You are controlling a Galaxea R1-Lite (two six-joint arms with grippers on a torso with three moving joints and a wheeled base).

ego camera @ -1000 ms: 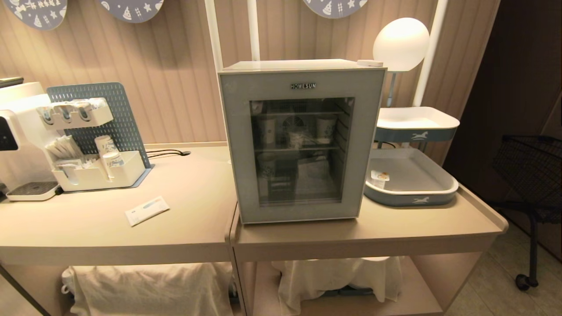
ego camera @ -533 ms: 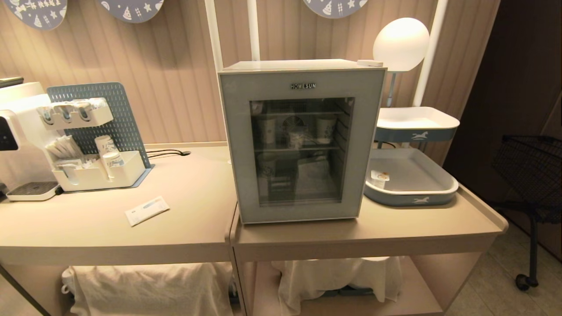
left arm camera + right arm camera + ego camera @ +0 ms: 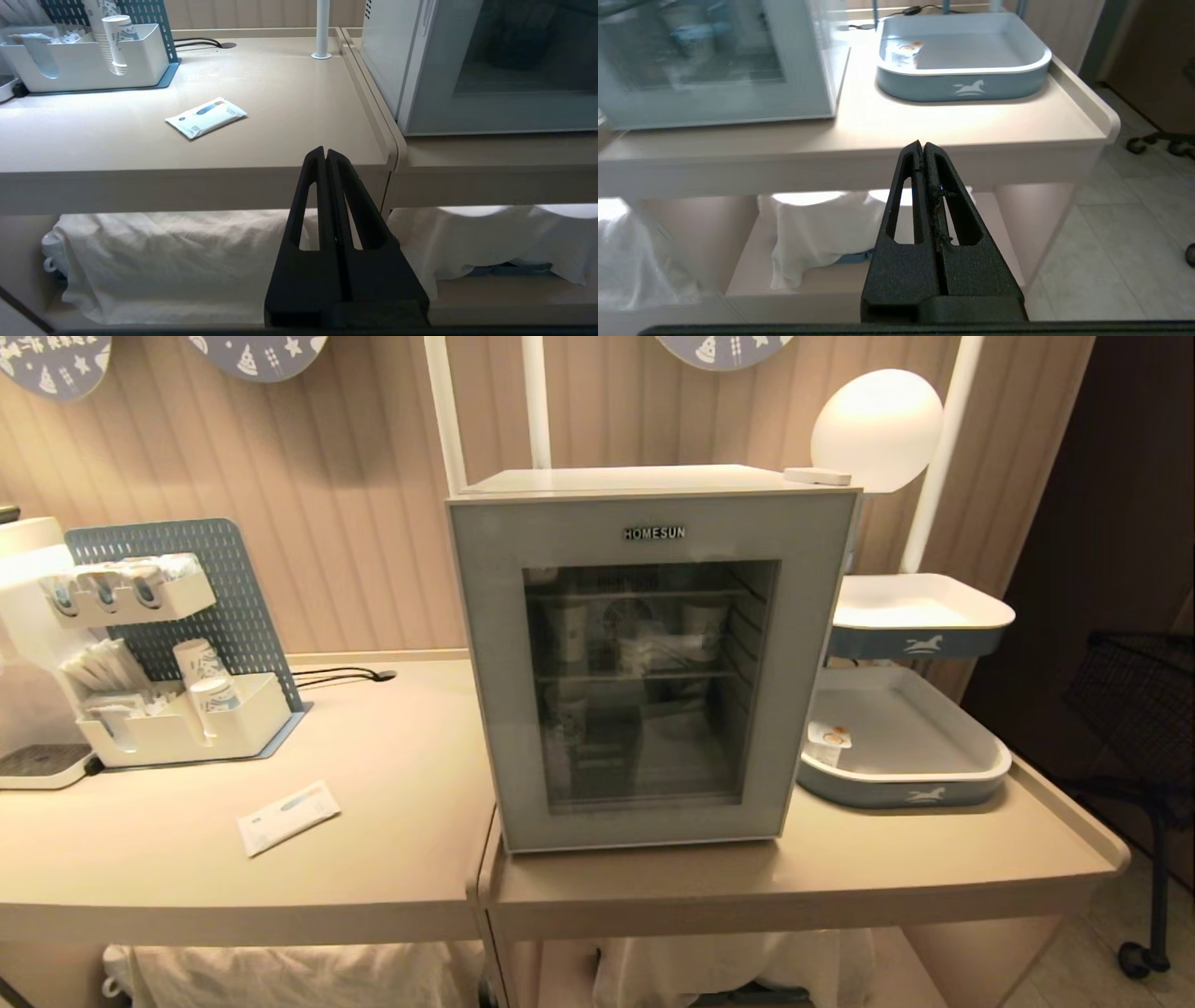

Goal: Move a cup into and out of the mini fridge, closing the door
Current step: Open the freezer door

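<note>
fridge (image 3: 644,663): 1 | trays (image 3: 920,616): 2 | grippers (image 3: 325,154): 2 | sachet (image 3: 288,817): 1

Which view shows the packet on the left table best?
Left wrist view: the packet lies flat on the table, near and unblocked, with its blue print visible. The head view shows it too, whole but farther off, left of the fridge. The right wrist view does not show it at all.
</note>
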